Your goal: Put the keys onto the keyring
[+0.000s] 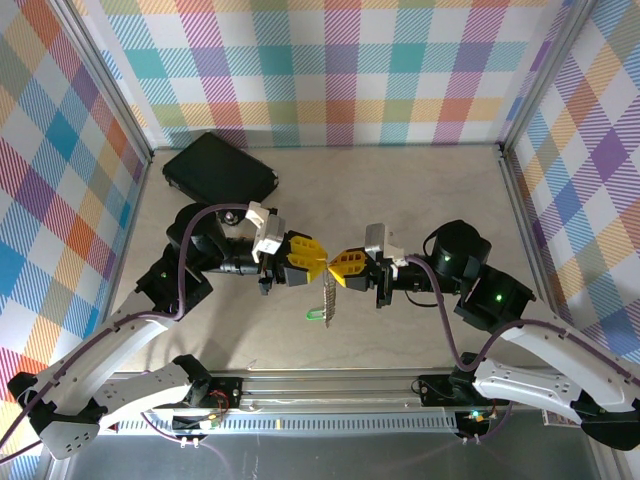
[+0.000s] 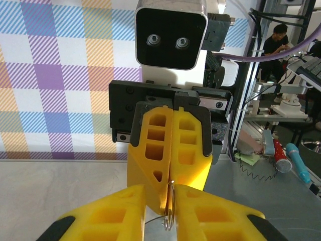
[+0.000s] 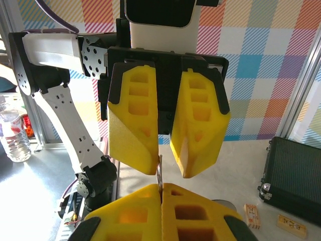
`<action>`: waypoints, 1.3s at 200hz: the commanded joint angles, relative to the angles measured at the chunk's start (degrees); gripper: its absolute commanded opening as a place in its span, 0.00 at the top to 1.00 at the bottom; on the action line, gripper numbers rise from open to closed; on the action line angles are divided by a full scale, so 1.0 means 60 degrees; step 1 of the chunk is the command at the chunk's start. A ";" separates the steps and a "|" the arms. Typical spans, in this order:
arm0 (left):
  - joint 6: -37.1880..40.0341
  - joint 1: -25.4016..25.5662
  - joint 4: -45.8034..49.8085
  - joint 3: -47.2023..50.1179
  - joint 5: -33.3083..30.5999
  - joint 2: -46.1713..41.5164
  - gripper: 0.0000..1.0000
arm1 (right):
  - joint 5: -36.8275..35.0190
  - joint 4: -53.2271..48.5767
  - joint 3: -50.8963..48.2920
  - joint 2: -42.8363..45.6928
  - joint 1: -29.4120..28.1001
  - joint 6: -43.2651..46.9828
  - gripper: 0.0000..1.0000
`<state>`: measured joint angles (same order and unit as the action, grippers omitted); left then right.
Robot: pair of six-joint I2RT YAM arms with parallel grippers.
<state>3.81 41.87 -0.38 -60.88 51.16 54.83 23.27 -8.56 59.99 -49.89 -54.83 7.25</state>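
— Where is the key?

— Over the middle of the counter [image 1: 420, 200], on the near-edge side of the claws. The key [image 1: 328, 292] hangs below the spot where the two tips meet. In the top view its long axis points at the near edge. A green loop [image 1: 317, 316] sits at its lower end. Whether that rests on the counter or dangles cannot be told.

— And the ring?

— The ring [image 2: 169, 215] is at the meeting point itself. The right claw [image 1: 340, 268] is pressed fully together on it. The wire juts from its tips toward the left arm, upright and edge-on. Whether the key is already threaded on it is too small to tell.

— Which arm has the next move?

— Probably the left. The left claw [image 1: 312, 260] faces the right one tip to tip, just as close to the ring. Its fingers [image 3: 133, 120] stand a narrow way apart, and the ring's free edge lies inside that gap. It seems to touch neither pad, though that is not certain.

— What does the move turn on?

— Likely that alignment. The ring's plane runs along the left gap, so closing would pinch the wire flat.

— Anything farther back?

— A black case [image 1: 220, 168] at the far left corner, well apart.
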 commanded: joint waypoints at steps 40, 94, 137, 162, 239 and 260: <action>-0.0022 -0.0057 -0.0363 0.0128 -0.0001 0.0024 0.78 | 0.0124 0.1242 -0.0262 0.0308 -0.0047 -0.0679 1.00; -0.0128 -0.0062 -0.0493 0.0171 0.0045 0.0015 0.84 | 0.0247 0.1870 -0.0564 0.0267 -0.0046 -0.1045 1.00; -0.0100 -0.0060 -0.0508 0.0157 -0.0011 -0.0081 1.00 | 0.0371 0.2024 -0.0563 0.0128 -0.0046 -0.1132 1.00; -0.0080 -0.0061 -0.0500 0.0211 -0.0167 -0.0169 1.00 | 0.0277 0.1916 -0.0524 0.0170 -0.0046 -0.1107 1.00; 0.0536 -0.0076 0.1293 0.0376 -0.2520 -0.0624 1.00 | -0.1501 -0.1668 0.0735 0.0131 -0.0009 -0.1388 0.38; 0.0465 -0.0065 0.1493 0.0670 -0.2839 -0.0865 1.00 | -0.2091 -0.2508 0.0905 0.0032 0.0086 -0.1860 0.30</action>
<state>5.65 41.85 6.00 -58.57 38.89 51.94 16.08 -14.94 63.33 -49.06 -54.83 -0.71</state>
